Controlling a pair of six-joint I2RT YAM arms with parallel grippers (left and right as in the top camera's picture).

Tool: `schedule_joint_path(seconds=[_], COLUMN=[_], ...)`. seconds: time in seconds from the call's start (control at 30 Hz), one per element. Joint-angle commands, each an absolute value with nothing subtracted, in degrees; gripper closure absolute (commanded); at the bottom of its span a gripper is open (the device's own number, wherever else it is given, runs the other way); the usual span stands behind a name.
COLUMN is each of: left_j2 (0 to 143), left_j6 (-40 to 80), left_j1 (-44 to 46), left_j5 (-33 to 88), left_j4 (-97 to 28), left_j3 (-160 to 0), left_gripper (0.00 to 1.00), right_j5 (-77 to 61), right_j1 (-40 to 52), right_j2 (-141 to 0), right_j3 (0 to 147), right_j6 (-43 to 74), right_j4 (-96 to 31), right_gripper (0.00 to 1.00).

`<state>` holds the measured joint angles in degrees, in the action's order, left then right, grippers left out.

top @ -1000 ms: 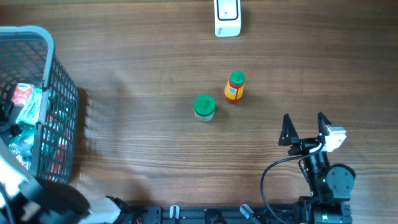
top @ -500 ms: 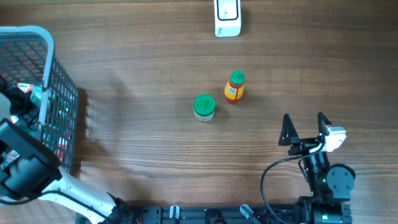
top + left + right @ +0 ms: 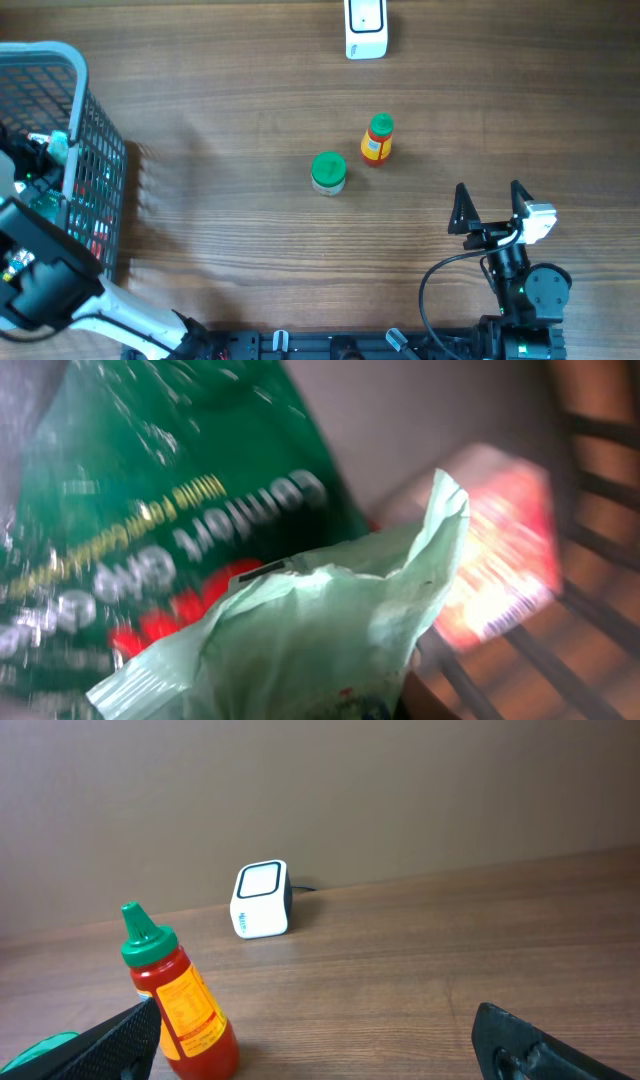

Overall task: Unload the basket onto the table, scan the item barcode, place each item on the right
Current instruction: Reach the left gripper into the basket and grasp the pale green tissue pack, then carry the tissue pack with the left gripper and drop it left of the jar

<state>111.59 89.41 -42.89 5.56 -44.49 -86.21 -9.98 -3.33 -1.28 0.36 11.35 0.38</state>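
Note:
My left gripper (image 3: 28, 160) reaches down inside the grey wire basket (image 3: 72, 62) at the far left. In the left wrist view a pale green packet (image 3: 320, 630) fills the space in front of the jaws and hides both fingers, so whether they hold it does not show. Behind it lie a dark green bag (image 3: 170, 490) and a red packet (image 3: 505, 550). The white barcode scanner (image 3: 365, 27) stands at the table's far edge, also in the right wrist view (image 3: 262, 898). My right gripper (image 3: 490, 205) hovers open near the front right, with nothing between its fingers.
A red sauce bottle with a green cap (image 3: 377, 140) and a green-lidded jar (image 3: 328, 172) stand mid-table, between my right gripper and the scanner. The bottle (image 3: 180, 1000) is ahead of my right gripper and to its left. The basket's wire walls (image 3: 600, 480) enclose the left gripper.
The left arm has gone down into the basket, onto the pale green packet. The right arm has not moved.

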Motion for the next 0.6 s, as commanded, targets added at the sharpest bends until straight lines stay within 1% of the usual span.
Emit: schedule_joint_path(seconds=[0.0, 0.2, 0.33, 0.43, 0.53, 0.57], left_j2=[97.51, 80.42, 69.56, 63.18, 59.09, 58.06], left_j6=[85.65, 78.56, 73.71, 68.71, 62.98, 60.1], left_j1=[-42.98, -42.33, -39.33, -34.65, -27.24, -22.9], left_j5=[8.12, 8.58, 10.04, 10.04, 10.07, 10.04], left_j4=[-44.03, -41.1, -36.42, -33.89, -34.59, -35.92], left_j3=[-86.39, -86.39, -86.39, -86.39, -86.39, -86.39], left_gripper=[0.73, 0.73, 0.72, 0.7, 0.7, 0.7], right_j5=[-8.97, -8.97, -8.97, -8.97, -8.97, -8.97], right_j1=[-3.73, -3.73, -3.73, -3.73, -3.73, -3.73], right_j2=[-1.34, -1.34, -1.34, -1.34, -1.34, -1.34], right_j3=[0.3, 0.3, 0.3, 0.3, 0.3, 0.3], right_j6=[12.03, 12.03, 12.05, 12.03, 12.03, 12.03], right_j4=[0.58, 0.58, 0.58, 0.58, 0.58, 0.58], right_gripper=[0.0, 0.0, 0.0, 0.0, 0.0, 0.0])
